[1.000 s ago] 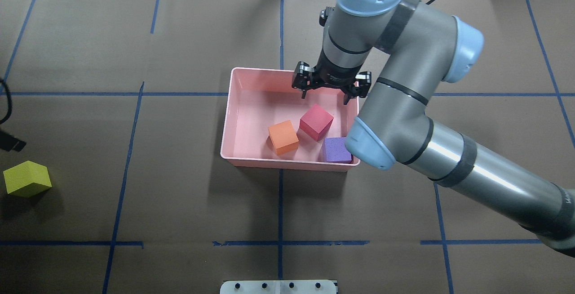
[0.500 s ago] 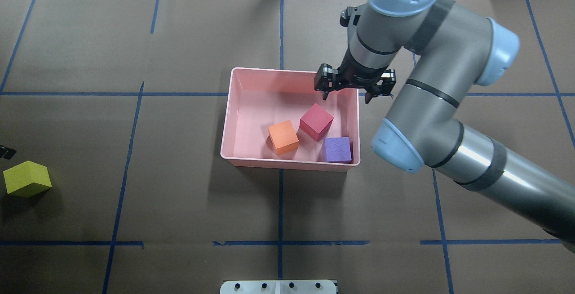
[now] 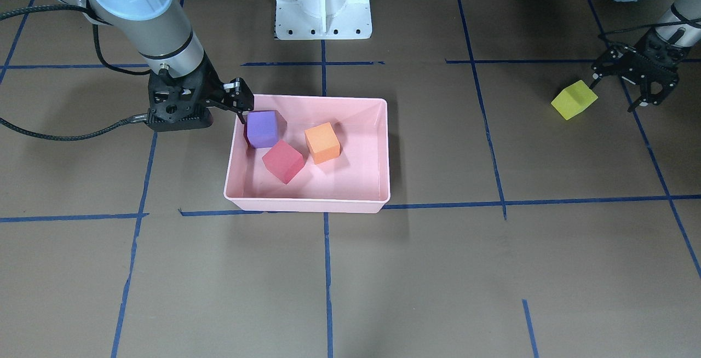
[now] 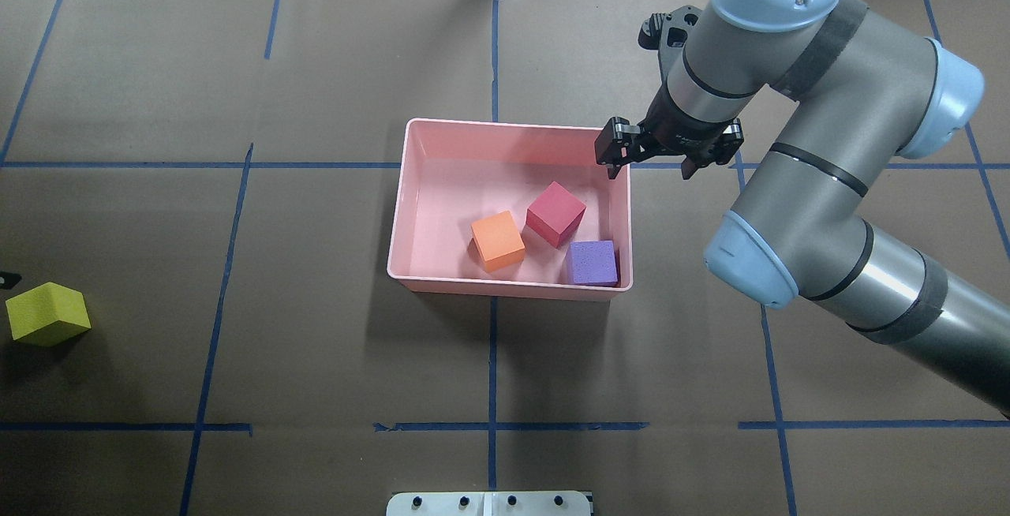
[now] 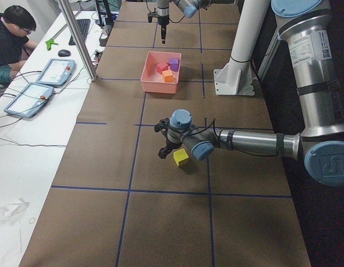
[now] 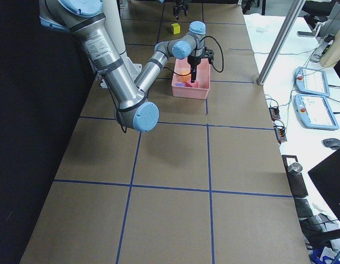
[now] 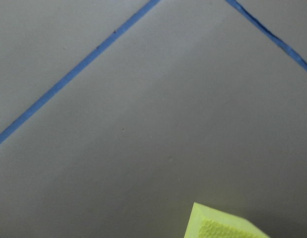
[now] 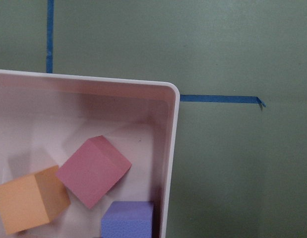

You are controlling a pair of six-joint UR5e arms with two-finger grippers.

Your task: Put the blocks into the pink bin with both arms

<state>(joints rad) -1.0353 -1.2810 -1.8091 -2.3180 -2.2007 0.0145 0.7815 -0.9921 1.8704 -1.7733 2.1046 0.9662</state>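
Note:
The pink bin [image 4: 513, 125] sits mid-table and holds the orange block [image 4: 498, 241], the red-pink block [image 4: 555, 214] and the purple block [image 4: 592, 263]. My right gripper [image 4: 650, 167] is open and empty, raised over the bin's right rim near its far corner. The right wrist view shows that corner of the bin [image 8: 172, 148] with the red-pink block [image 8: 93, 171] inside. The yellow-green block [image 4: 47, 313] lies far left on the table. In the front view my left gripper [image 3: 619, 91] is open and empty, just beside that block [image 3: 573, 100]; the left wrist view shows only the block's corner [image 7: 222, 225].
The white pedestal [image 3: 323, 2] stands at the robot's side of the table. Blue tape lines grid the brown table cover. A black cable [image 3: 65, 134] trails from the right wrist. An operator [image 5: 10, 33] sits past the table's far edge.
My right arm has swung to the right, from over the bin's inside to its right rim, still open. The black piece of the left gripper at the overhead view's left edge has nearly left view.

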